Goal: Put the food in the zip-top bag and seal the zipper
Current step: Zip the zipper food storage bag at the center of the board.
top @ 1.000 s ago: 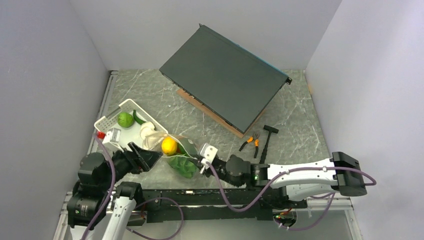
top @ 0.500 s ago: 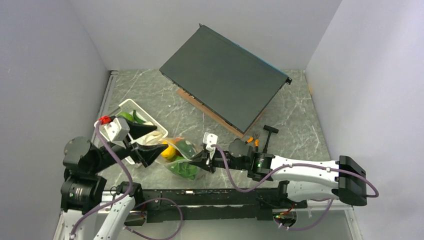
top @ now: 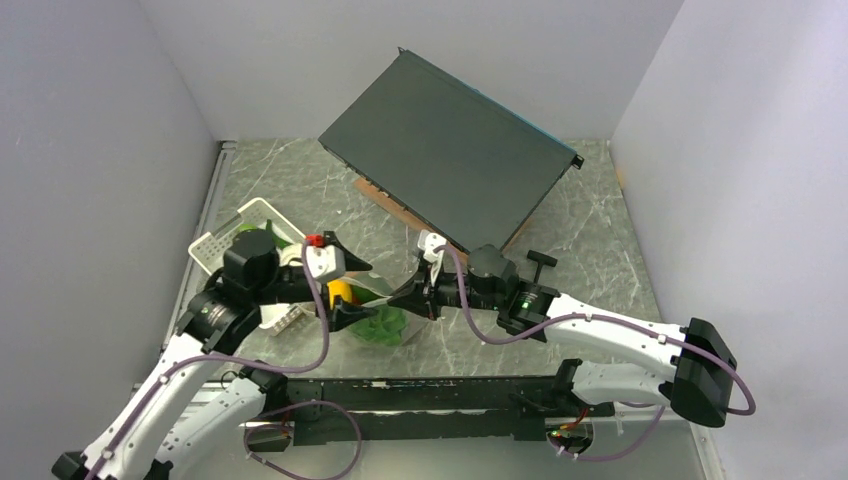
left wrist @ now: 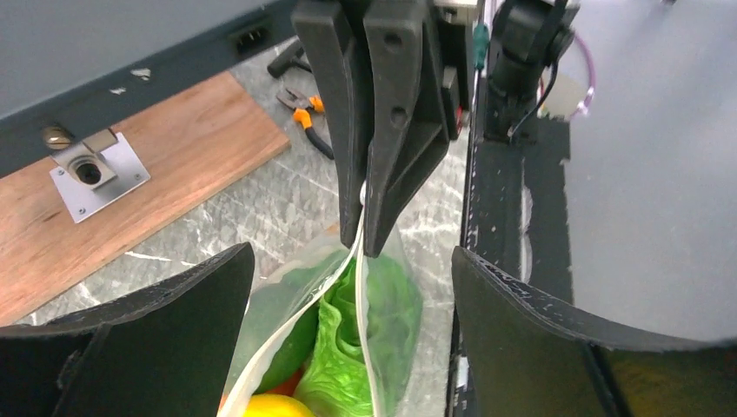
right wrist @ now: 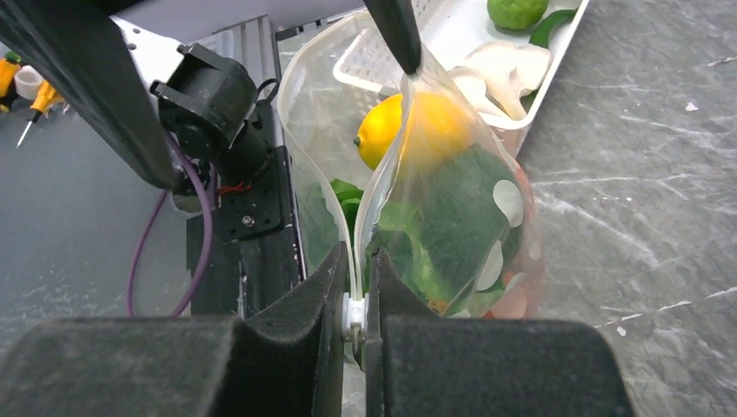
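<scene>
The zip-top bag (top: pixel 378 318) stands on the table with lettuce (left wrist: pixel 375 323), a lemon (right wrist: pixel 388 130) and other food inside. My right gripper (right wrist: pixel 355 318) is shut on the near end of the zipper (right wrist: pixel 360 228) and holds that end up. The bag's two lips part beyond the pinch, so its mouth gapes. My left gripper (left wrist: pixel 352 347) is open wide and straddles the bag, its fingers (left wrist: pixel 139 326) clear of the plastic on both sides. In the white basket (right wrist: pixel 556 61) behind lie mushrooms (right wrist: pixel 508 65), a round green fruit (right wrist: pixel 516 10) and a cucumber (right wrist: pixel 551 26).
A large dark flat case (top: pixel 450 150) lies on a wooden board (top: pixel 425 232) at the back. Orange-handled pliers (left wrist: pixel 306 110) and a black tool (top: pixel 540 262) lie right of the bag. Grey walls close in both sides.
My left arm swung right from beside the basket to straddle the bag and opened wider. My right gripper, still shut on the zipper end, moved away from the near edge.
</scene>
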Available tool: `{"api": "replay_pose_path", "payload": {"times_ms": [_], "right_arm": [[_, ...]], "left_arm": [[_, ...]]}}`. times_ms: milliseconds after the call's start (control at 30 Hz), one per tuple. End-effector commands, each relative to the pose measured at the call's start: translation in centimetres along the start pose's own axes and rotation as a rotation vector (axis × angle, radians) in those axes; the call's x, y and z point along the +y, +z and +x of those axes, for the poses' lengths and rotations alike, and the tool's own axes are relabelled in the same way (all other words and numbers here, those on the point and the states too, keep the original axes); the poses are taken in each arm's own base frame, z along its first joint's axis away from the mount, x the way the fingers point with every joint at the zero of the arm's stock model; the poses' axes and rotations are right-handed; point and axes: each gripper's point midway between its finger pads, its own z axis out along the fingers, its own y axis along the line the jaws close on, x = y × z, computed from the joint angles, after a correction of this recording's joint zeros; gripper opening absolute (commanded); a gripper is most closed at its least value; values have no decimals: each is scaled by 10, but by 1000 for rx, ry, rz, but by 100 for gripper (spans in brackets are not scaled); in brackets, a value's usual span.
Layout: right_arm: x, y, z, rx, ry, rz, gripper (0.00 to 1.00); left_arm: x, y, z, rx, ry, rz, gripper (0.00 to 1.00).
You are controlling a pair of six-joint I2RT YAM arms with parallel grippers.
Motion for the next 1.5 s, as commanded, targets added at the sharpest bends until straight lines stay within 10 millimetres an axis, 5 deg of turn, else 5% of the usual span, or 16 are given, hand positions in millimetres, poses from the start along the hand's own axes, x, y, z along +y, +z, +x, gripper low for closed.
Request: {"api": "replay_pose_path", "payload": {"times_ms": [0,267,733,867,1000,1233,1367,1467], "right_arm": [[9,-1,-22,-23,-4,-65,0],[6,1,-19,18,-7,-67,0],[3,4,-18,45,8,-56,0],[3,3,-26,22,25,-48,0],[-4,2,-33,0,40,0,15],[-9,-4,-28,-15,89,2,46],[-11,-16,-23,-54,109,8,77],[-8,-28,-17,-105,104,-9,83]], "left_arm": [[12,20,14,12,144,9,88],[10,30,49,90,70,64,77],[14,28,58,44,84,-22,41],[15,28,59,60,89,-20,22],[18,23,56,49,131,-56,0],[21,16,51,12,180,-112,0],[22,15,50,10,182,-125,0],[23,16,50,11,179,-124,0]]}}
